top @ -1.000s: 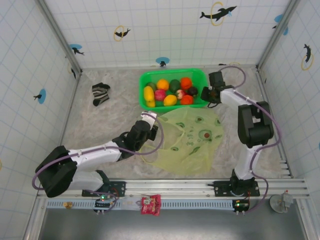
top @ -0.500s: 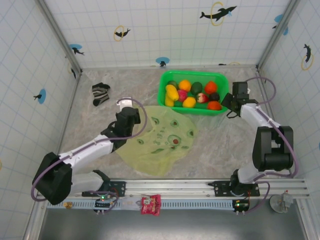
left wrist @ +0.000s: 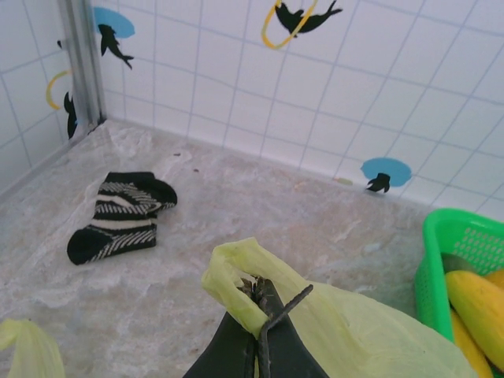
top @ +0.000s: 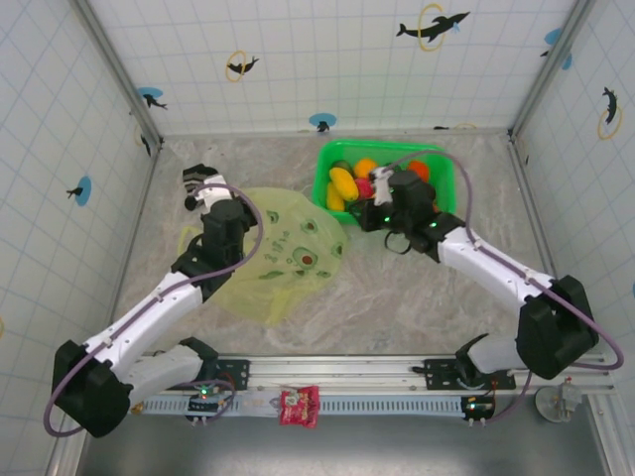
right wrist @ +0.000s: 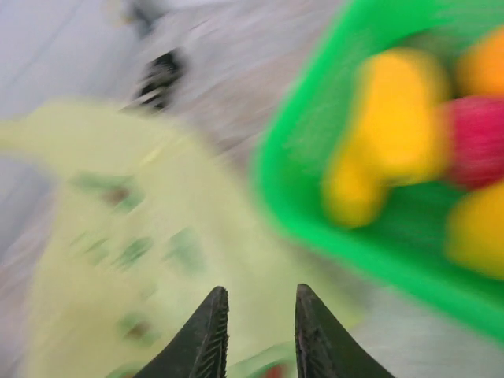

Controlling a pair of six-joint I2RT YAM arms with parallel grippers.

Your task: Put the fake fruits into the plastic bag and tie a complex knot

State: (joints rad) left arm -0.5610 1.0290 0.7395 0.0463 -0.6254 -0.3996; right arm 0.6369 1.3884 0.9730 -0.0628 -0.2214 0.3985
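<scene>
Your left gripper (left wrist: 260, 315) was pinched shut on a folded edge of the plastic bag (top: 288, 263); the bag lay spread on the table, just left of the green basket (top: 389, 146); the fake fruits (top: 343, 184) sat in the basket; your right gripper (right wrist: 260, 293) hung over the bag's edge beside the basket, fingers slightly apart, nothing between them; that view was blurred; the striped sock (left wrist: 118, 216) lay beyond the bag.

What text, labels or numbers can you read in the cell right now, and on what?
No readable words or numbers.
plastic bag: dark printed marks, too small to read as letters.
red tag on the front rail: print too small to read.
wall tiles: fish silhouettes, no text.
</scene>
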